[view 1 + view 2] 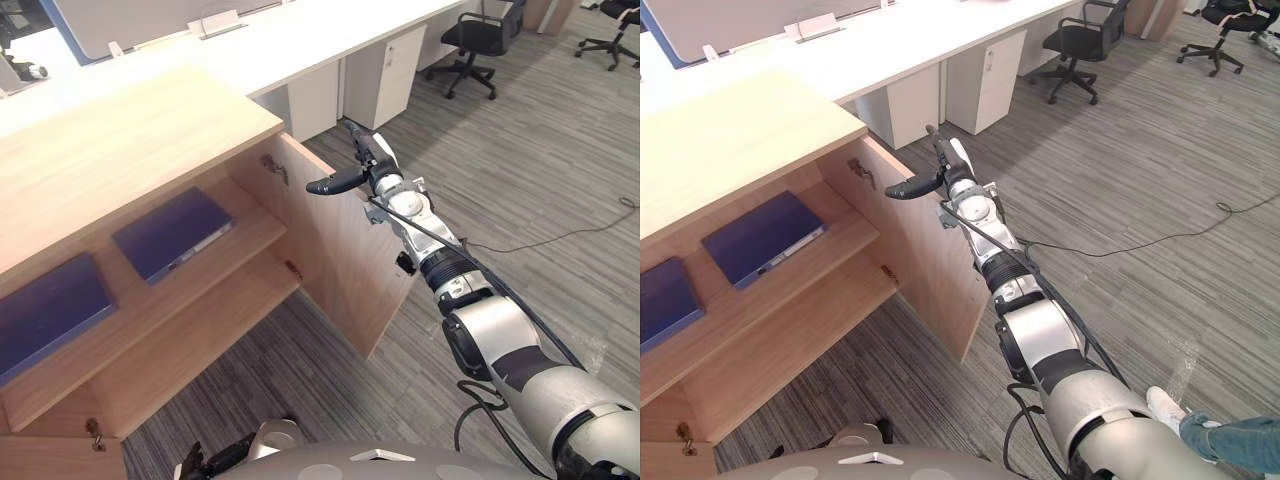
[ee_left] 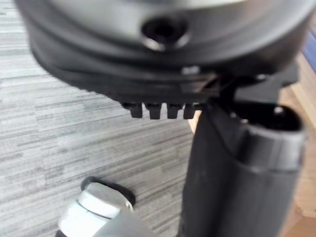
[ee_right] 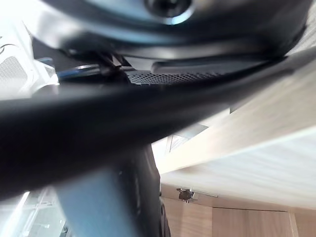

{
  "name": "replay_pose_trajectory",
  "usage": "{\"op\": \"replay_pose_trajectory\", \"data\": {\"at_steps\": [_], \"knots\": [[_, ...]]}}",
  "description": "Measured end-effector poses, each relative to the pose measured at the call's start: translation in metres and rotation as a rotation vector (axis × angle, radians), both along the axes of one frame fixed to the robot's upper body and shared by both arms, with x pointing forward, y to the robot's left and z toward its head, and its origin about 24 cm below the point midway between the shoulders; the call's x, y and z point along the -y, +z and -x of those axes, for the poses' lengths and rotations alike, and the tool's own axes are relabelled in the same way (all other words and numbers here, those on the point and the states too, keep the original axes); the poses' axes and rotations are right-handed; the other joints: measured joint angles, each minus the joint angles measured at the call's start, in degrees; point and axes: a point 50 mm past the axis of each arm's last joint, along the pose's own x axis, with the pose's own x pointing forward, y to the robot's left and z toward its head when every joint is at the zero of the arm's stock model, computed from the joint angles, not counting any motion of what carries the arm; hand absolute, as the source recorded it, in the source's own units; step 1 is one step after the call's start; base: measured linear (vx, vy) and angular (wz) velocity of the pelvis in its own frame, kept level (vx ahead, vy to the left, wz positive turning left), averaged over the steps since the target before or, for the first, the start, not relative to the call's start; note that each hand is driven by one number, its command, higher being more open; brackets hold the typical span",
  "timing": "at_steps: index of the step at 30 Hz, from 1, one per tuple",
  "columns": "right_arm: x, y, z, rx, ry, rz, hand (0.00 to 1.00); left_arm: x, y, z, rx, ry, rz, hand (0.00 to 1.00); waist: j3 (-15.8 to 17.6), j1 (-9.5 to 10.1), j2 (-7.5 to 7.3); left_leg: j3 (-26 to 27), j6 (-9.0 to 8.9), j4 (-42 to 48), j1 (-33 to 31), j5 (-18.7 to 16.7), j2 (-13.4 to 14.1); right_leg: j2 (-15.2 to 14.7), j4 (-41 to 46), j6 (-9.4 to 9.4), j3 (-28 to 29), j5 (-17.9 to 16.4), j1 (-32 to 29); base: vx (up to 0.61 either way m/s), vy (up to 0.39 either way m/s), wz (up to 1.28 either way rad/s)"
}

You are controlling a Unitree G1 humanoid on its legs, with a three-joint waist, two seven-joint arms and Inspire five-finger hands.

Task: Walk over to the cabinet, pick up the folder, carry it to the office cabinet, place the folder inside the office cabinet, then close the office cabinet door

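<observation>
Folder lies at the shelf's right end. My right hand, fingers straight, is at the door's top corner; I'd push evenly.

Bright, even light, glare washing out the white desk, cabinet interior lightly shaded.

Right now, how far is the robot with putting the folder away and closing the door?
Done: a blue folder lies beside another folder on the upper shelf of the office cabinet. In hand: the right hand, open, is at the top edge of the door. Left: the door stands wide open and must be swung shut.
</observation>
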Motion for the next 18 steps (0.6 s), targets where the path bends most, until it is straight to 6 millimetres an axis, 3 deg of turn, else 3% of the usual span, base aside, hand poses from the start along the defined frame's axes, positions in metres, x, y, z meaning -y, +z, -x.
{"op": "replay_pose_trajectory", "data": {"at_steps": [3, 6, 13, 16, 18], "knots": [[-0.010, 0.007, 0.020, 0.110, 0.032, -0.050, 1.00, 0.002, 0.000, 0.003, -0.004, 0.024, -0.002, 1.00, 0.0, -0.37, -0.07, 1.5, 0.00, 0.0, 0.5, 0.0, 0.3, 0.1, 0.0, 0.23, 0.8, 0.1, 0.0, 0.05, 0.025, -0.16], [-0.020, 0.029, 0.042, 0.265, 0.032, -0.139, 1.00, 0.000, 0.002, 0.000, 0.022, 0.067, -0.015, 1.00, -0.2, -0.70, -0.07, 2.2, -0.07, 0.0, 0.9, -0.1, 0.6, 0.4, 0.0, 0.19, 1.4, -0.1, 0.1, 0.04, 0.010, -0.10], [-0.008, 0.102, 0.090, 0.719, -0.176, -0.343, 1.00, 0.001, 0.002, 0.004, -0.002, 0.092, -0.042, 1.00, -1.7, -0.27, -0.37, 1.6, -0.82, -0.3, 1.7, -0.6, 0.4, 0.4, 0.0, 0.34, 1.2, 0.0, 1.0, 0.02, 0.048, 0.03], [0.007, 0.109, 0.103, 0.793, -0.318, -0.440, 1.00, 0.004, 0.001, 0.009, -0.018, 0.130, -0.045, 1.00, -3.2, -0.02, -0.21, 1.0, -0.77, -0.9, 1.7, -0.6, 0.2, 0.4, 0.0, 0.43, 0.6, 0.0, 1.2, -0.03, 0.051, 0.11], [0.017, 0.102, 0.108, 0.794, -0.391, -0.446, 1.00, 0.005, 0.000, 0.012, -0.033, 0.145, -0.048, 1.00, -4.0, 0.04, 0.16, 0.8, -0.66, -0.9, 1.7, -0.5, 0.0, 0.2, 0.0, 0.49, 0.5, 0.0, 1.3, -0.04, 0.051, 0.07]]}}
